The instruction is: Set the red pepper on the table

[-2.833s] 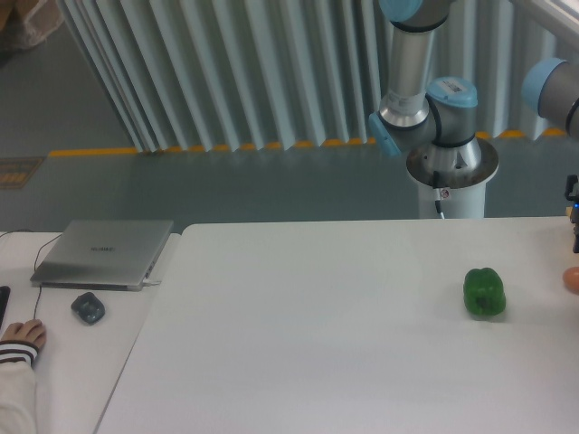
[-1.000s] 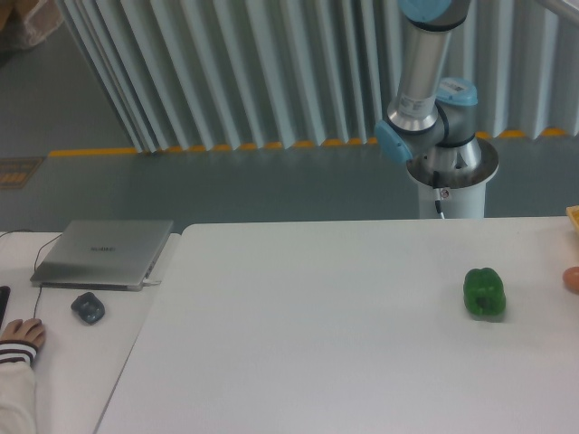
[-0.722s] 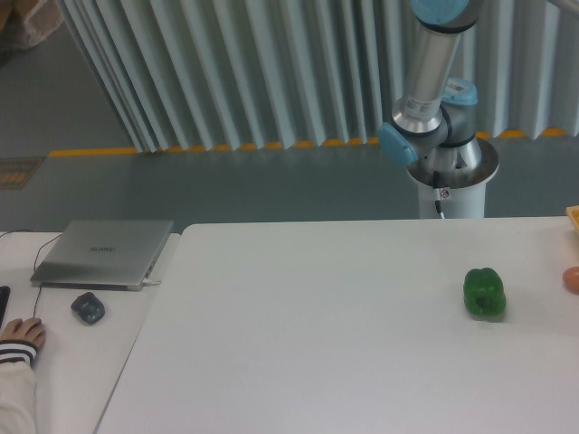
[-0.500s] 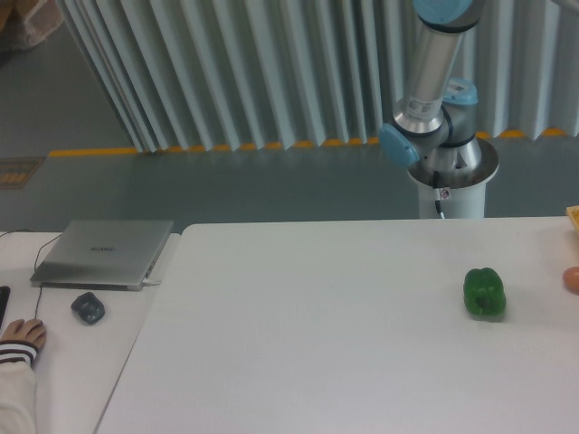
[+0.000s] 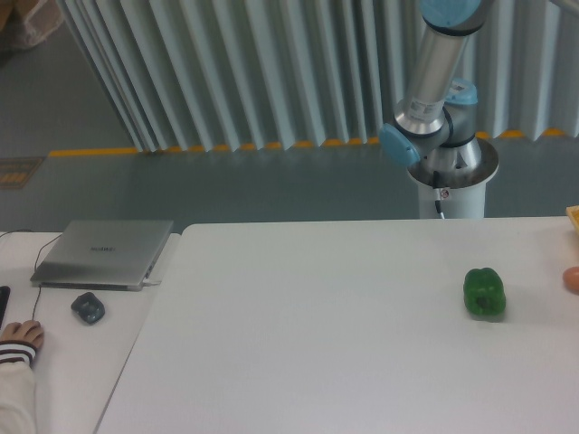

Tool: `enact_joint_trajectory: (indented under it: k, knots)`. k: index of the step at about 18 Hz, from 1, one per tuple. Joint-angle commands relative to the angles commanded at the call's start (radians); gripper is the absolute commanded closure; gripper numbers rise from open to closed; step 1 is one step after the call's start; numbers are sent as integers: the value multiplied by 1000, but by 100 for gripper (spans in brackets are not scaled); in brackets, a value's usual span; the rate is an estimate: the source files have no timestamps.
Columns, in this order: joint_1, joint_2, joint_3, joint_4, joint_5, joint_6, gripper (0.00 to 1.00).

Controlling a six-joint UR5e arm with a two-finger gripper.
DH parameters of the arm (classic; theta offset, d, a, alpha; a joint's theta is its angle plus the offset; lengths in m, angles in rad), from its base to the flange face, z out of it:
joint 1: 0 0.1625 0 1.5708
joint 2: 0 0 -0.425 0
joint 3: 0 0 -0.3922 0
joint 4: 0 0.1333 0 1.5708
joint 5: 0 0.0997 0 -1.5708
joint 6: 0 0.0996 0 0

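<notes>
Neither the pincer nor the red pepper is showing in view, so its grip cannot be told. The large white matte table [image 5: 298,334] is bearing a glossy green bell pepper [image 5: 484,293] near its right edge.

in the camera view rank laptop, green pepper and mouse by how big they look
1. laptop, clearly the largest
2. green pepper
3. mouse, clearly smaller than the pepper, so that order is clear

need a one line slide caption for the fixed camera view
UR5e arm rises out of frame behind a white table holding a green pepper; no red pepper visible.
</notes>
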Motion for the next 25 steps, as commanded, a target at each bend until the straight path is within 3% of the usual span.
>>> enact_joint_trajectory:
  k: [6, 18, 25]
  knots:
    - [-15, -5, -12, 9, 55, 0, 0]
    - [-12, -66, -29, 132, 58, 0, 0]
    - [-11, -39, -29, 123, 32, -93, 0]
